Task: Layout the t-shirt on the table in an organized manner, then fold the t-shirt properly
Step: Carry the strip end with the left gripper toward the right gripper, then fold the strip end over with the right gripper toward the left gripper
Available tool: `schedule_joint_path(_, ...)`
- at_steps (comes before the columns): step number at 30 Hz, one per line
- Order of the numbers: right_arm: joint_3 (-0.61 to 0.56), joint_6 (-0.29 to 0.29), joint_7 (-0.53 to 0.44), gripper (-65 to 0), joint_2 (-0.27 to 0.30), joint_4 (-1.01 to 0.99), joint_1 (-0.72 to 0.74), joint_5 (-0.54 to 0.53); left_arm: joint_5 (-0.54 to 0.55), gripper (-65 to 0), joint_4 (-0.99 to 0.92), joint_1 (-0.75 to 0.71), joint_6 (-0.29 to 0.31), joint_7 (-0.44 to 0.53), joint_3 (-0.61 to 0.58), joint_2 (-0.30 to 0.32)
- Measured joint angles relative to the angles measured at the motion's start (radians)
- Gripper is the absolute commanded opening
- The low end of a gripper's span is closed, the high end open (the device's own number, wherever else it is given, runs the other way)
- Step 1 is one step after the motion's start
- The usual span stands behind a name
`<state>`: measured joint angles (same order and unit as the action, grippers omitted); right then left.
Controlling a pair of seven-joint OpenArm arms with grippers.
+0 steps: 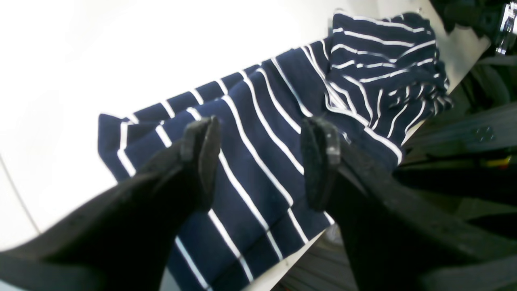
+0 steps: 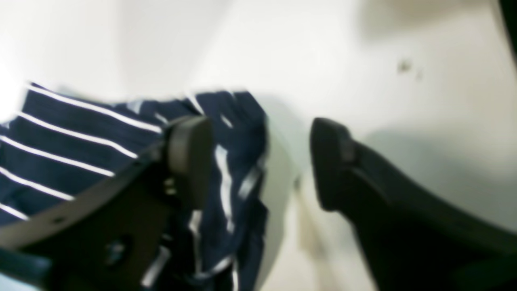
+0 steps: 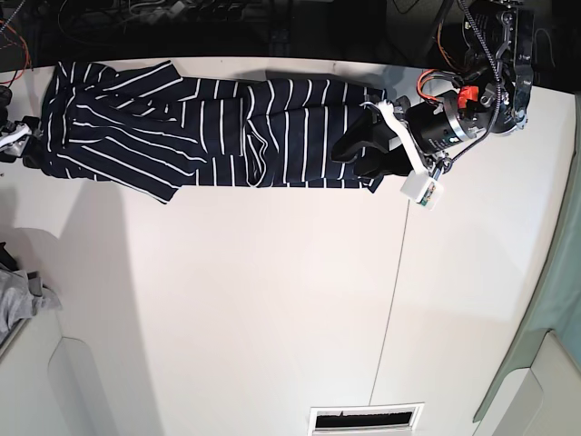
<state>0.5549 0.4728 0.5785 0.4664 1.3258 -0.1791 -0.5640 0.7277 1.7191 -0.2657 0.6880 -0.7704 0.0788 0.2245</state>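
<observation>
The dark navy t-shirt [image 3: 209,127] with thin white stripes lies stretched in a long band along the far edge of the white table [image 3: 272,300]. Its left end is bunched and one corner hangs down toward the middle. My left gripper [image 3: 352,154] hovers over the shirt's right end. In the left wrist view it [image 1: 260,159] is open, with striped cloth [image 1: 258,121] flat beneath and nothing pinched. In the right wrist view my right gripper [image 2: 260,161] is open too. A blurred, crumpled fold of the shirt [image 2: 238,169] lies loose by its left finger [image 2: 190,153].
A crumpled clear plastic bag sits at the left edge. A thin dark seam [image 3: 390,291] runs down the table. A vent slot [image 3: 366,418] is at the near edge. Cables and dark equipment [image 3: 272,23] line the far side behind the shirt.
</observation>
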Motion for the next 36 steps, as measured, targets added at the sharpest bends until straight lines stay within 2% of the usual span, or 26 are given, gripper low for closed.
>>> schedule_joint_path(1, 0.000, 0.004, 0.011, -22.8, 0.002, -0.027, 0.000, -0.006, -0.001, -30.4, 0.000, 0.000, 0.000, 0.000, 0.000, 0.002)
schedule_joint_path(4, -0.001, 0.077, 0.074, -22.8, -0.001, -0.084, -0.008, -0.093, 0.000, -30.4, 0.000, 0.000, 0.000, 0.000, 0.000, 0.006)
schedule_joint_path(10, -0.002, 0.089, 0.126, -22.8, -0.046, -0.108, -0.004, -0.192, 0.000, -30.4, 0.000, 0.000, 0.000, 0.000, 0.000, 0.005)
schedule_joint_path(16, -0.072, 0.104, 0.113, -22.9, -0.087, -0.107, 0.000, -0.217, 0.000, -30.4, 0.000, 0.000, 0.000, 0.000, 0.000, 0.005)
schedule_joint_path(21, -0.132, 0.108, 0.091, -23.1, -0.093, -0.104, 0.005, -0.218, 0.034, -30.4, 0.000, 0.000, 0.000, 0.000, 0.023, 0.005)
schedule_joint_path(22, -0.133, 0.108, 0.077, -24.9, -0.095, -0.104, 0.005, -0.217, 0.043, -30.4, 0.000, 0.000, 0.000, 0.000, 0.043, 0.005)
schedule_joint_path(23, -0.133, 0.108, 0.062, -29.4, -0.096, -0.104, 0.005, -0.217, 0.047, -30.4, 0.000, 0.000, 0.001, 0.000, 0.069, 0.005)
schedule_joint_path(28, -0.126, 0.096, 0.007, -65.0, -0.098, -0.107, 0.004, -0.150, 0.047, -30.4, 0.000, 0.000, 0.000, -0.016, 0.192, 0.016)
schedule_joint_path(31, -0.113, 0.097, 0.010, -65.0, -0.101, -0.106, 0.004, -0.146, 0.046, -30.4, 0.000, -0.020, 0.000, -0.016, 0.198, 0.047)
schedule_joint_path(36, -0.052, 0.096, 0.021, -65.0, -0.104, -0.061, -0.001, -0.145, 0.048, -30.4, -0.029, -0.079, 0.001, 0.002, 0.178, 0.050)
